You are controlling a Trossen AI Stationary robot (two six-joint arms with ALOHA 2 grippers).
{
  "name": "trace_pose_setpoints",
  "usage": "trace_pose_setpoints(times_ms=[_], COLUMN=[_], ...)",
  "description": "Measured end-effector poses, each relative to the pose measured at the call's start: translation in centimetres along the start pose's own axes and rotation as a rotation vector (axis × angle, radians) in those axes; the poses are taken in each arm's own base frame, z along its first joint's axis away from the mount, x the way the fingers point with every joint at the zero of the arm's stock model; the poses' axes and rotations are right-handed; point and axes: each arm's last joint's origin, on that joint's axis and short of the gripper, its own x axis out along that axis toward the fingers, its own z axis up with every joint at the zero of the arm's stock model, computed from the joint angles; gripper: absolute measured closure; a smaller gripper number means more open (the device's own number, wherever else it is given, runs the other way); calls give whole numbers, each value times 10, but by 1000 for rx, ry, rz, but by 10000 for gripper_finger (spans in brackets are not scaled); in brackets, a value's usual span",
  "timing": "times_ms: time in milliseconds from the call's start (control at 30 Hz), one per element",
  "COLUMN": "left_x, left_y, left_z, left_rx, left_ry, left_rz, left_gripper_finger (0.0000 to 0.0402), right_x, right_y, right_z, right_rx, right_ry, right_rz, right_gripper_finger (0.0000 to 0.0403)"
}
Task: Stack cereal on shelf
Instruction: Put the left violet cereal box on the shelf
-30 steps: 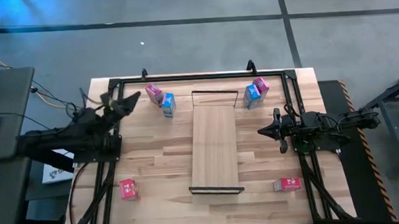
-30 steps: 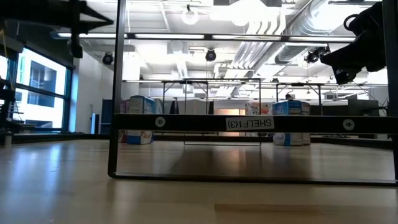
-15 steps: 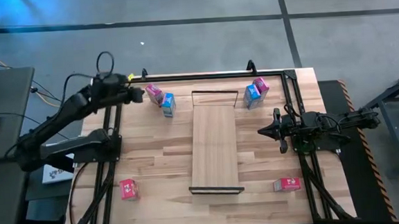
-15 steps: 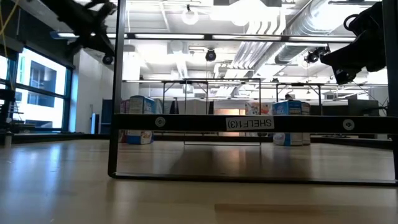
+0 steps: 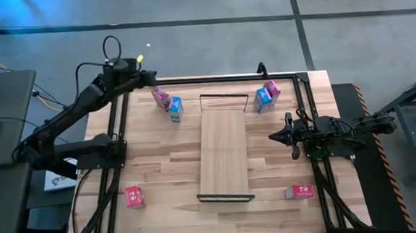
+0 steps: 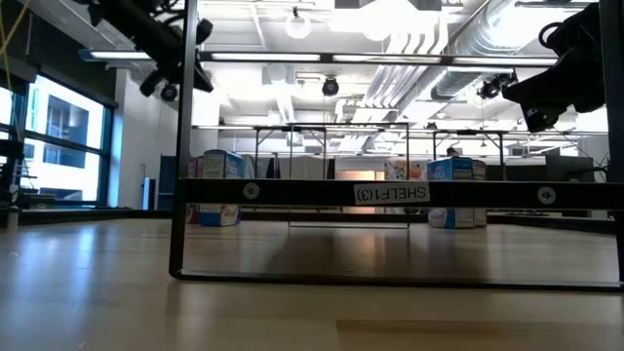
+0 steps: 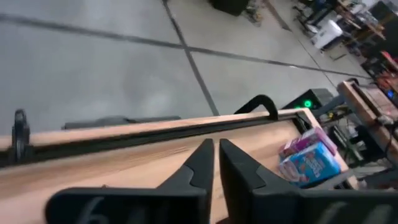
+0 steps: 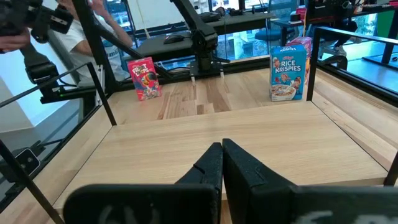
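The shelf (image 5: 223,150) is a long light-wood board with black wire frames at both short ends, lying flat mid-table. A pink box (image 5: 161,98) and a blue box (image 5: 175,108) stand far left of it. Another blue box (image 5: 263,99) and pink box (image 5: 271,90) stand far right. Red boxes sit near left (image 5: 133,197) and near right (image 5: 299,191). My left gripper (image 5: 148,78) is slightly open, raised over the far-left corner, just beyond the pink box. My right gripper (image 5: 274,136) is shut, right of the shelf, pointing at it.
A black tube frame (image 5: 191,81) runs around the tabletop's edges, with two hooks on the far rail. Bare wood lies between the shelf and each arm. In the right wrist view, a person in a white top (image 8: 115,43) stands beyond the table's left side.
My left arm has stretched out from over the table's left side toward the far edge, carrying its gripper to the far-left corner above the rail. The right arm and all boxes have stayed where they were.
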Motion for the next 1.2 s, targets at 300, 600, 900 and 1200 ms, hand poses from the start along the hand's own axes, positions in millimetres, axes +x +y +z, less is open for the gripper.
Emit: trace_pose_setpoints(times_ms=[300, 600, 900, 1200], left_x=[24, 21, 21, 37], left_y=[-7, -22, -19, 5], left_z=[20, 37, 36, 6], left_rx=[-43, -68, -152, -292], left_ry=[70, 18, 34, 264], left_rz=[15, -118, -83, 253], left_gripper_finger=[222, 157, 156, 156], right_x=[0, 0, 0, 0], right_y=[0, 0, 0, 0], right_z=[0, 0, 0, 0], right_rx=[0, 0, 0, 0], right_ry=[0, 0, 0, 0], right_rz=[0, 0, 0, 0], right_gripper_finger=[402, 402, 402, 402])
